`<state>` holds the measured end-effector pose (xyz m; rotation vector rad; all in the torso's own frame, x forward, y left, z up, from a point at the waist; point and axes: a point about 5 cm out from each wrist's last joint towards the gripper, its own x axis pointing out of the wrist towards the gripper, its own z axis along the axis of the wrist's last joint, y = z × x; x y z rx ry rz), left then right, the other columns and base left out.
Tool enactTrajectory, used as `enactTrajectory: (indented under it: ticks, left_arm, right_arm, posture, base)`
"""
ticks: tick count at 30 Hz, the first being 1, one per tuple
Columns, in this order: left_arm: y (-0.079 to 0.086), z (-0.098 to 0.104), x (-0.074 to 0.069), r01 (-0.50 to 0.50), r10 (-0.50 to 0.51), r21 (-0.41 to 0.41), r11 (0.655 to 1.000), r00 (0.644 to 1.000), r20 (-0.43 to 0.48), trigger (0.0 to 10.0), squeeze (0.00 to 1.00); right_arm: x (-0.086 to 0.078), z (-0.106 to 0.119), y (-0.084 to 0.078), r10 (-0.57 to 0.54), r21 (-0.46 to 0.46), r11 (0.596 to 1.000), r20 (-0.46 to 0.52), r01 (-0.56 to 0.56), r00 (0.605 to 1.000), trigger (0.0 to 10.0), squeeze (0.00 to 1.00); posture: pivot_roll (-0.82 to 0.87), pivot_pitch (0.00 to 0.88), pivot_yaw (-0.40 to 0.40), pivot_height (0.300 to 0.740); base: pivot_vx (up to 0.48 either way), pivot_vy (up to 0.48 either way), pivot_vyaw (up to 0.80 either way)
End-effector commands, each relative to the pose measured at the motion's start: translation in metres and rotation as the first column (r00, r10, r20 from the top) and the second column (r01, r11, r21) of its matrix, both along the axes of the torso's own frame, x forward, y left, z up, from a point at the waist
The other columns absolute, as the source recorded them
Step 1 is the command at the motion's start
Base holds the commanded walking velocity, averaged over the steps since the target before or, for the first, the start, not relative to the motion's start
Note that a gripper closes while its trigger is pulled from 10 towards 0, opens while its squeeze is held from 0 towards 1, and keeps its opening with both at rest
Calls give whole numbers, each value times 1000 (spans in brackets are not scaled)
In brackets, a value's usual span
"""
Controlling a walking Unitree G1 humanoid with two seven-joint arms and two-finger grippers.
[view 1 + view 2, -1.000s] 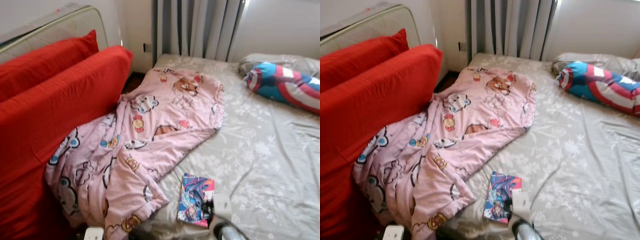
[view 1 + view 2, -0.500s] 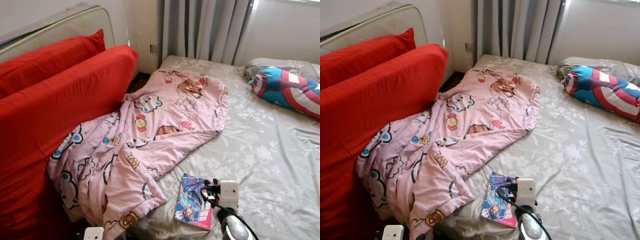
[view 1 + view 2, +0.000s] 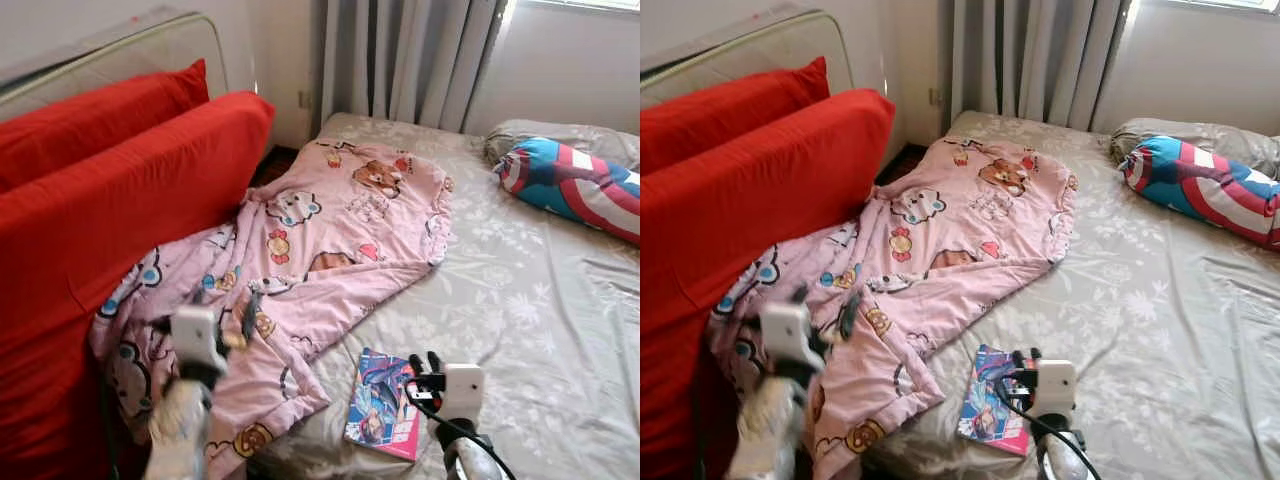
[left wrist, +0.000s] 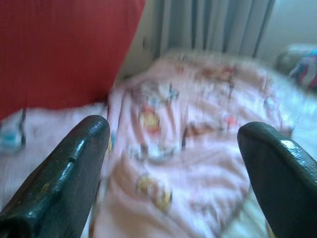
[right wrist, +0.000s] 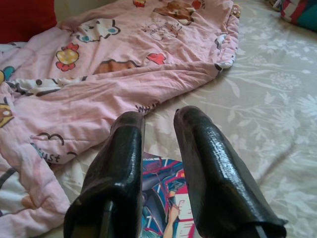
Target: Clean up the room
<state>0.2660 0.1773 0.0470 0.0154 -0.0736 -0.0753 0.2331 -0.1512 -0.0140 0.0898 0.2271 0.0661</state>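
Note:
A crumpled pink cartoon blanket (image 3: 330,230) lies across the left half of the bed (image 3: 520,300) and sags against the red cushions. A colourful comic book (image 3: 385,415) rests on the grey floral sheet near the bed's front edge. My left gripper (image 3: 205,312) hovers over the blanket's lower end, open, its fingers (image 4: 74,163) wide apart with nothing between them. My right gripper (image 3: 424,360) hangs just above the book's right edge, shut and empty, its fingers (image 5: 121,163) pointing over the book (image 5: 166,198) toward the blanket (image 5: 99,84).
Two big red cushions (image 3: 120,190) stand along the bed's left side, before a leaning headboard (image 3: 130,45). A shield-patterned bolster (image 3: 575,185) and a grey pillow (image 3: 560,132) lie at the far right. Grey curtains (image 3: 400,60) hang behind the bed.
My left arm has risen into view from the bottom edge and now hovers over the blanket. My right gripper has risen slightly beside the book.

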Motion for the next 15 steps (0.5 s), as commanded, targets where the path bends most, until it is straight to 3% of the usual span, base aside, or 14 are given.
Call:
enactTrajectory:
  ticks: [1,8,15]
  left_arm:
    - [-1,14,6,1,-2,12,1000,999,41,10000,0]
    - [8,21,-4,-33,33,13,999,999,12,10000,0]
    - [2,23,-1,-28,28,4,1000,1000,-13,10000,0]
  right_arm:
    - [2,5,2,-1,8,1000,19,1,1000,10000,0]
    - [7,9,2,-10,10,1000,32,10,999,10000,0]
    - [8,7,8,8,-3,1000,2,-8,1000,10000,0]
  posture:
    - [-91,11,-49,740]
    - [-82,60,-57,740]
    - [-87,69,-54,740]
  base:
    - [0,0,0]
    - [0,0,0]
    - [0,0,0]
